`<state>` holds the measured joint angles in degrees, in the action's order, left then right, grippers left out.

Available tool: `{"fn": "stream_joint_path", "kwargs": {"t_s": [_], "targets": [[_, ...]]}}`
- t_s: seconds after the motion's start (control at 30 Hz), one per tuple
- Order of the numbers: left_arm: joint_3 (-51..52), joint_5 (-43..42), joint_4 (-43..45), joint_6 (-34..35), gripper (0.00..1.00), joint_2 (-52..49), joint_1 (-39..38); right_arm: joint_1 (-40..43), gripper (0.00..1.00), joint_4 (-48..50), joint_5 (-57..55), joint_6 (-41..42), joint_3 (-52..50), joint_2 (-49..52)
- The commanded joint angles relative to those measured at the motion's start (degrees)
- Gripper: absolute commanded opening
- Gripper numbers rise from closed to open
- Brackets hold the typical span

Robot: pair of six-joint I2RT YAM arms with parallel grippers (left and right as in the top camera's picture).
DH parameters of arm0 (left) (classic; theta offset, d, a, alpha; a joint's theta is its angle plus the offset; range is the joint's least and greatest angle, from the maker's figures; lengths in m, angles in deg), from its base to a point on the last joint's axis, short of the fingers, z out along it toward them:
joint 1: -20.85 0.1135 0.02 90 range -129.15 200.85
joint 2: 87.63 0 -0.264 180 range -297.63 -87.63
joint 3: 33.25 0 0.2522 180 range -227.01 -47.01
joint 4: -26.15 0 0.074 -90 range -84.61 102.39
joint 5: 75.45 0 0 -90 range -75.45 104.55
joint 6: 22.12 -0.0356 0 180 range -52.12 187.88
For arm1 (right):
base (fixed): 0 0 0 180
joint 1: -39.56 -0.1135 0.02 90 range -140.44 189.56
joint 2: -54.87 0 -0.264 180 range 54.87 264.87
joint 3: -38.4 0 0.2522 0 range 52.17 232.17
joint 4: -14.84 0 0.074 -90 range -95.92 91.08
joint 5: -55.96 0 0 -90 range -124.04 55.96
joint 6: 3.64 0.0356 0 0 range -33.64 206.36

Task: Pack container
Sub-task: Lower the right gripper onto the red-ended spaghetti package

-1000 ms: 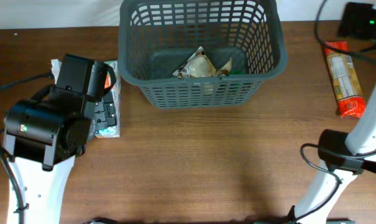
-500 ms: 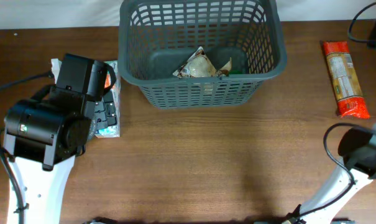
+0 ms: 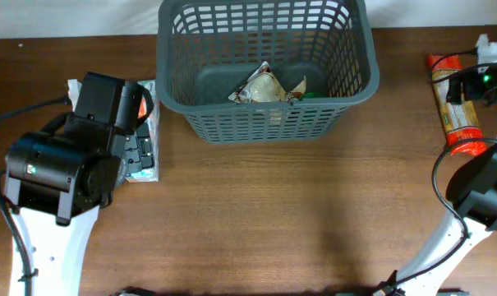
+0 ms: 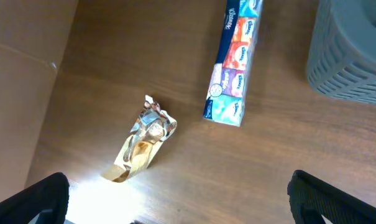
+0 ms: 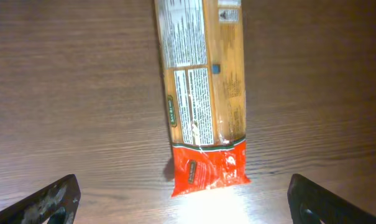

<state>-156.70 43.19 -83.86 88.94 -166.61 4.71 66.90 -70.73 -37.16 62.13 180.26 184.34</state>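
Note:
The dark grey container (image 3: pixel 264 115) stands at the back middle of the table, with a crumpled gold and white packet (image 3: pixel 266 85) on its bottom. Its corner shows in the left wrist view (image 4: pixel 355 56). My left gripper (image 4: pixel 181 213) hangs open above bare wood, just short of a gold foil packet (image 4: pixel 141 140) and a tissue pack (image 4: pixel 234 62). My right gripper (image 5: pixel 191 213) is open above the red end of a long pasta packet (image 5: pixel 203 93), which lies at the table's far right (image 3: pixel 455 107). Neither gripper holds anything.
The left arm's body (image 3: pixel 63 164) covers the gold foil packet and part of the tissue pack (image 3: pixel 145 144) in the overhead view. The right arm (image 3: pixel 478 189) rises along the right edge. A paler board (image 4: pixel 20 74) borders the wood at the left.
The right wrist shifted sideways and came down over the pasta packet. The left arm has not moved. Both grippers stayed open.

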Motion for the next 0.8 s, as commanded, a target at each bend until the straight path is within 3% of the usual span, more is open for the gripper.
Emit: {"fn": "stream_joint_path", "kwargs": {"t_s": [0.0,0.77], "targets": [[0.17,-0.37,1.55,0.76,0.99,-0.17,0.33,0.11,0.99,1.25,-3.39,2.23,-0.52,2.12],[0.17,-1.05,-0.24,0.79,0.99,-0.17,0.33,3.52,0.99,3.74,2.21,2.64,0.02,9.22]]}}
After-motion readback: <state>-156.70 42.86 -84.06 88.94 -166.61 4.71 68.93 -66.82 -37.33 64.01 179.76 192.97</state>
